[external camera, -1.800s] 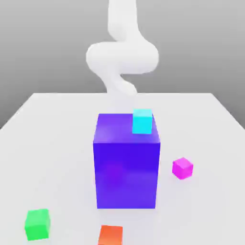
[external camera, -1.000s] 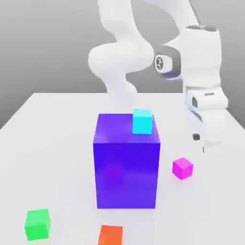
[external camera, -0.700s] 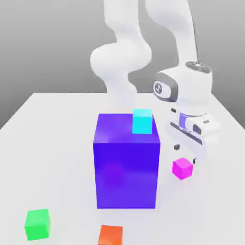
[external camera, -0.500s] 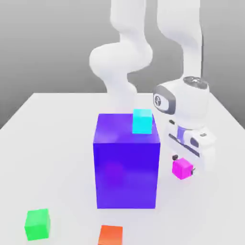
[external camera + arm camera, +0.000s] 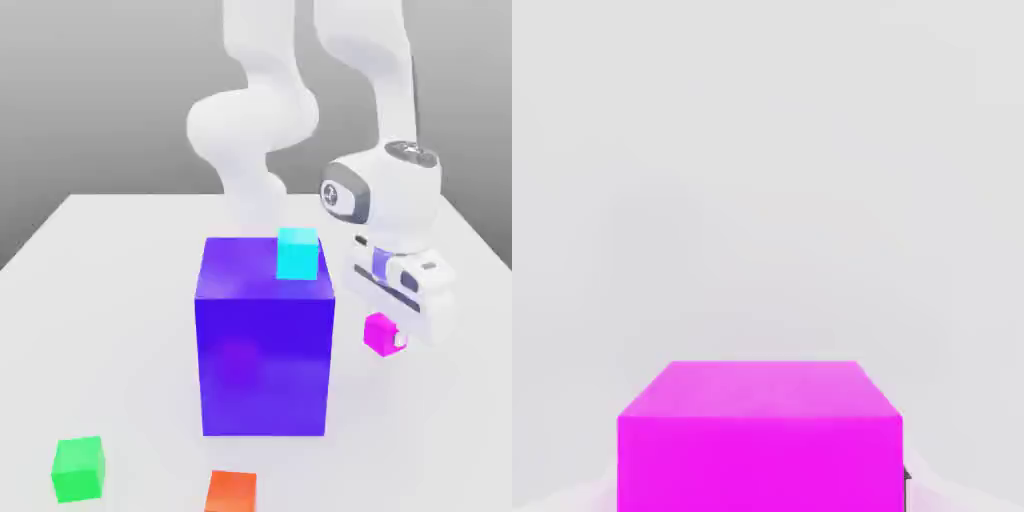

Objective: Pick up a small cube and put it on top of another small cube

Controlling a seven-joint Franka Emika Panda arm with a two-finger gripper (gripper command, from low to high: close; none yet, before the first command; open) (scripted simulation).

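I can read no writing on any of the blocks; the only marking I pick out is a small round dark emblem on the grey joint cap of the white robot arm (image 5: 385,200), too small to read.

The work surface is a plain white tabletop (image 5: 110,300) under a flat grey backdrop. A big glossy blue-purple block (image 5: 264,340) stands near the middle of it, with a small cyan cube (image 5: 297,253) sitting on its top face, at the far corner toward the exterior view's right. Near the front edge, on the exterior view's left, I see a small green cube (image 5: 78,468), and a small orange-red cube (image 5: 231,492) lies in front of the big block, cut off by the picture's lower edge.

The two-finger gripper (image 5: 388,335) hangs just beside the big block on the exterior view's right, pointing down. Its fingers are closed onto the small plain magenta-pink cube (image 5: 378,332), pinching it from two sides. The cube sits clear of the tabletop, level with the lower half of the big block and apart from it. In the hand view the same magenta-pink cube (image 5: 759,438) sits close under the camera, with a sliver of dark finger (image 5: 905,478) touching its edge and the white table behind it.
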